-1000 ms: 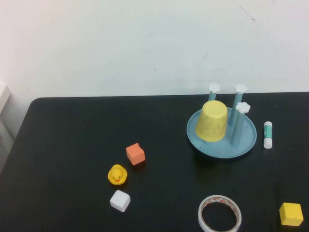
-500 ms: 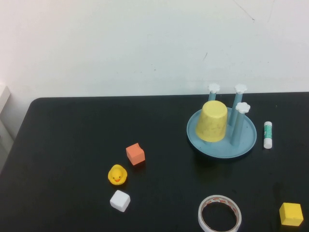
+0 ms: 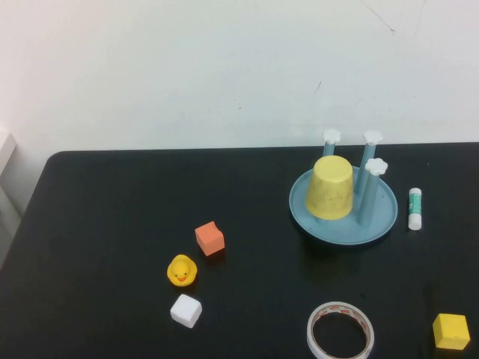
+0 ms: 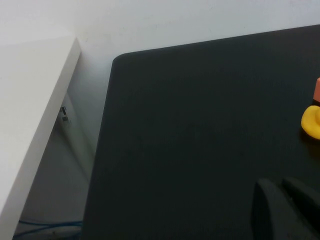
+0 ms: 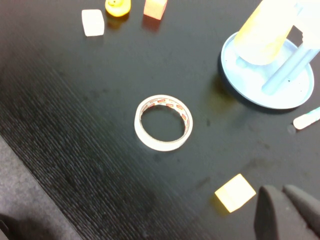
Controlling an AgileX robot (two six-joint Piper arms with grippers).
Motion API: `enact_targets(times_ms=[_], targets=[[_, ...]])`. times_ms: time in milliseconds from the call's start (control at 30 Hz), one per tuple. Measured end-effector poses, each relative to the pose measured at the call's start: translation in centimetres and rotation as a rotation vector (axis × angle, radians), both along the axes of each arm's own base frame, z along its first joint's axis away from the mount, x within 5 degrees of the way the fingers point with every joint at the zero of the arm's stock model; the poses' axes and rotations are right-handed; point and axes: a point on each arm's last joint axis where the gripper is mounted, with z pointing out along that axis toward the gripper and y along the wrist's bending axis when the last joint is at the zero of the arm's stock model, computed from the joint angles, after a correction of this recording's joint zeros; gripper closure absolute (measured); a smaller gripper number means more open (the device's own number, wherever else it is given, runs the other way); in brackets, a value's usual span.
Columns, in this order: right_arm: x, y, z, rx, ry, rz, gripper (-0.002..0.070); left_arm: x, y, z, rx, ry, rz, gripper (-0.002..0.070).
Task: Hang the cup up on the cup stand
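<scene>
The yellow cup (image 3: 330,188) sits upside down over one post of the cup stand (image 3: 383,223), at the right rear of the black table. Three other blue posts with white flower caps stand free beside it. The cup (image 5: 264,31) and the stand (image 5: 248,92) also show in the right wrist view. Neither arm shows in the high view. My right gripper (image 5: 281,190) is shut and empty, above the table's front right, beside the yellow cube (image 5: 235,192). My left gripper (image 4: 281,184) is shut and empty, over the table's left part.
A white tape roll (image 3: 340,331) lies at the front, and the yellow cube (image 3: 451,330) at the front right. A glue stick (image 3: 415,208) lies right of the stand. An orange cube (image 3: 209,238), a yellow duck (image 3: 181,271) and a white cube (image 3: 185,310) sit centre-left.
</scene>
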Motion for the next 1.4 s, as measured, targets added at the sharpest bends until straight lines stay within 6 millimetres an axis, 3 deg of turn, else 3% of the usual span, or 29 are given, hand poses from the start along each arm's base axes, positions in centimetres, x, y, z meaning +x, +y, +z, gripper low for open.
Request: enact_targets(times_ms=[233, 467, 1400], targets=[[0.00, 0.00, 0.00, 0.000, 0.000, 0.000, 0.0678, 0.00, 0.00, 0.00, -0.011, 0.000, 0.003, 0.0675], [0.00, 0.00, 0.00, 0.000, 0.000, 0.000, 0.0678, -0.04, -0.14, 0.01, -0.138, 0.010, 0.008, 0.0675], [0.00, 0.00, 0.00, 0.000, 0.000, 0.000, 0.0678, -0.06, -0.14, 0.03, -0.118, 0.014, -0.002, 0.0675]])
